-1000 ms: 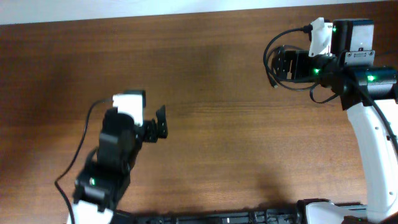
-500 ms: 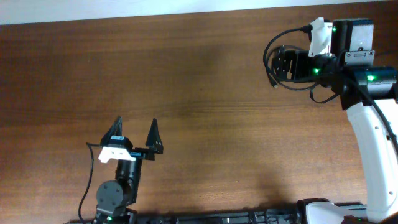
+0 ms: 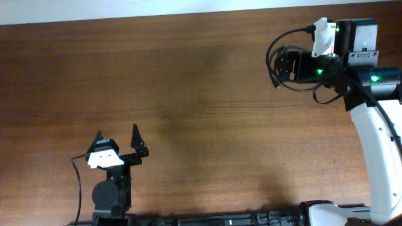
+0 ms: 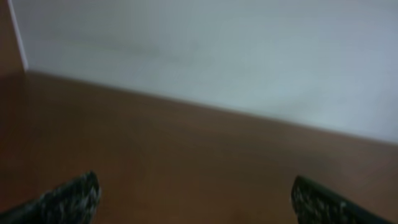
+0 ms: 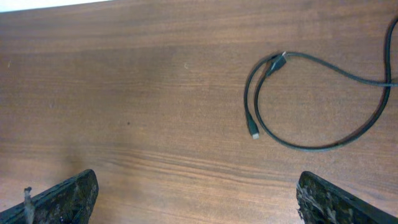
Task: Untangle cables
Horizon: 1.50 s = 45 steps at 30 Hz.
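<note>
Cables (image 5: pixel 305 148) are on the wooden table (image 3: pixel 201 94), in the upper right of the right wrist view. It's thin black cord in one loose loop, with a long tail running off the right edge and small plug ends on the loop's left side. Can't tell if it's one cord or two plugged together, tbh. In the overhead I can't separate it from the arm's own wiring in the upper right.

Right gripper (image 5: pixel 196 190) has its fingers spread as wide as they go with nothing between them, and the cord is well apart from both tips. Left gripper (image 3: pixel 117 139) is in the lower left of the overhead, also wide open and empty, far from the cord. Its own camera is blurry and shows only bare wood and a pale wall.

My read: no grab is underway, so this is either the very start or the tail end. The loop looks loose and crosses near the plugs and again near the right edge. If work's left, the next move means getting the right gripper over one strand by one of those crossings. It has to go low enough to pinch something that thin, with the left coming in to pin the other end.
</note>
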Motion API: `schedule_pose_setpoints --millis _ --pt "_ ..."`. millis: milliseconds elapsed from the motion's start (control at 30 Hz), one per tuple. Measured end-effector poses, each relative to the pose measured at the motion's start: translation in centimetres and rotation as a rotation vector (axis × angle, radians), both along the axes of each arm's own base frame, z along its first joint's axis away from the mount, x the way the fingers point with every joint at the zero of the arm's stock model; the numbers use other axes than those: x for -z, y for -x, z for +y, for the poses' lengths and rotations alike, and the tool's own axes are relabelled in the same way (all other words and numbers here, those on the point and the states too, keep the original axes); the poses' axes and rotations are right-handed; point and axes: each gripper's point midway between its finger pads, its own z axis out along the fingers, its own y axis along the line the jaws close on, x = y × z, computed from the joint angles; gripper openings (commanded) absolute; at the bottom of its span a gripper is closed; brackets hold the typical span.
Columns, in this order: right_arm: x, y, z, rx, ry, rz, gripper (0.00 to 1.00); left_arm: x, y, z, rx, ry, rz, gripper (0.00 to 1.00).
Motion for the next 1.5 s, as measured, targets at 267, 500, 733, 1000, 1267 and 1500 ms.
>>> schedule_pose_setpoints --millis 267,500,733,1000,1267,1500 --pt "0.0 0.0 0.0 0.0 0.0 0.001 1.0 1.1 0.9 0.7 -0.023 -0.055 0.04 0.99" --pt "0.0 0.0 0.0 0.0 0.0 0.001 1.0 1.3 0.8 -0.1 0.048 -0.232 0.06 0.99" --pt "0.0 0.0 0.0 0.0 0.0 0.001 1.0 1.4 0.8 -0.4 0.07 -0.274 0.062 0.99" --pt "0.0 0.0 0.0 0.0 0.0 0.001 1.0 1.4 0.8 -0.5 0.077 -0.281 0.062 0.99" --pt "0.0 0.0 0.0 0.0 0.0 0.001 1.0 1.4 0.8 -0.5 0.077 -0.281 0.062 0.99" --pt "0.0 0.0 0.0 0.0 0.0 0.001 1.0 1.4 0.8 -0.5 0.077 -0.281 0.062 0.99"
